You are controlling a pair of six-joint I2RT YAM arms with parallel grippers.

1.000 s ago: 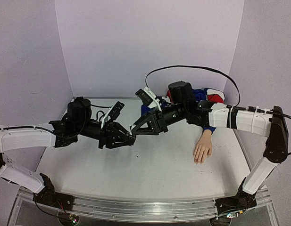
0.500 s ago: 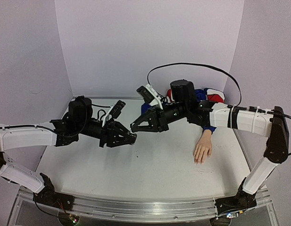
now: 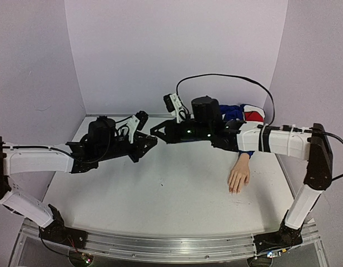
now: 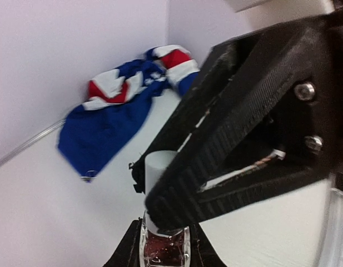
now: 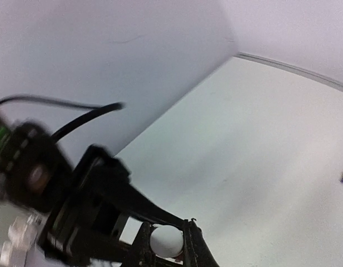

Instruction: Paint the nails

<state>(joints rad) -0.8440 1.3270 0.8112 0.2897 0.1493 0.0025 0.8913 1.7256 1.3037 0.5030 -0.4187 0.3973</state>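
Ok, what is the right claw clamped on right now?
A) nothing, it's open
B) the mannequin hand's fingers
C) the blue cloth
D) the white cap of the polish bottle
D: the right wrist view shows the white cap pinched between the fingers of the right claw, while the left claw grips the bottle below it.

Soft, even light from above fills the overhead view. The pale lilac walls (image 3: 177, 55) show no glare, and the flat white tabletop (image 3: 177, 194) carries only faint, diffuse shadows. Both wrist views are dimmer and smeared by motion. The crumpled red, white and blue cloth (image 4: 124, 105) is blurred, the small dark bottle with a white cap (image 4: 163, 247) is soft, and the lower left of the right wrist view streaks.
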